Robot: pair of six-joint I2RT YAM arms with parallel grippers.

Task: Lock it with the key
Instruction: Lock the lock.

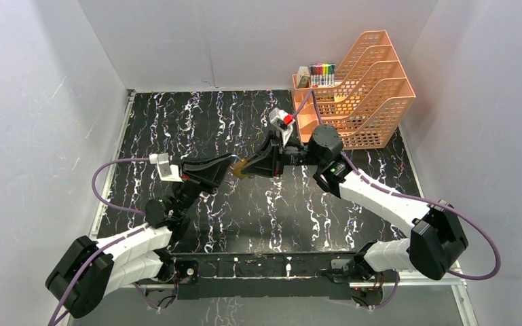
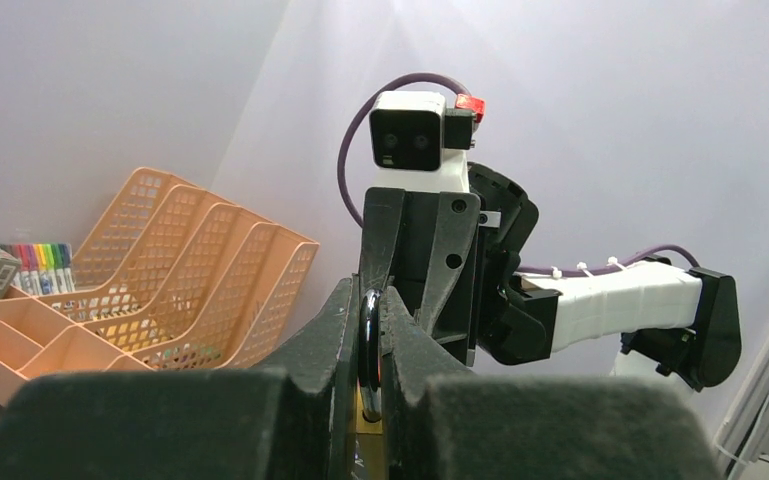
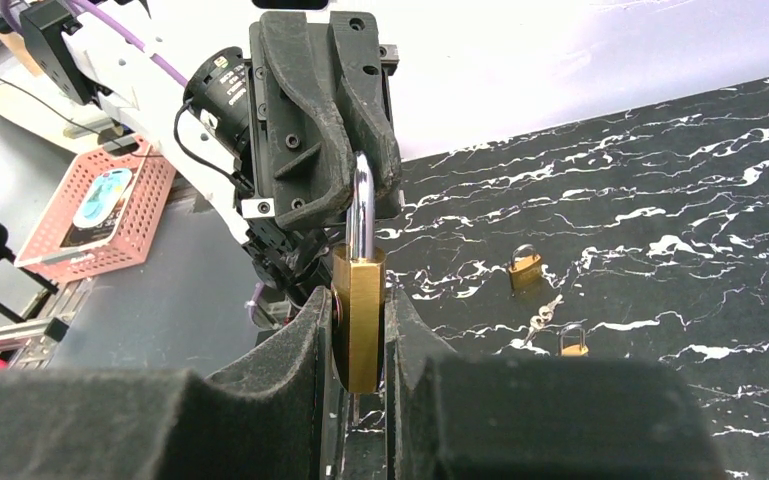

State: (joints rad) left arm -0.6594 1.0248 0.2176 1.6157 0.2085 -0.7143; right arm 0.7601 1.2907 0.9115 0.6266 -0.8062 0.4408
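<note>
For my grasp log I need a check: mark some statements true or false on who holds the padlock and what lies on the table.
1. The right tool grips the padlock by its brass body. True.
2. The left tool is open and empty. False: it is shut on the padlock's shackle.
3. The padlock rests on the table. False: both tools hold it up above the table.
4. Two smaller padlocks lie on the table. True.
</note>
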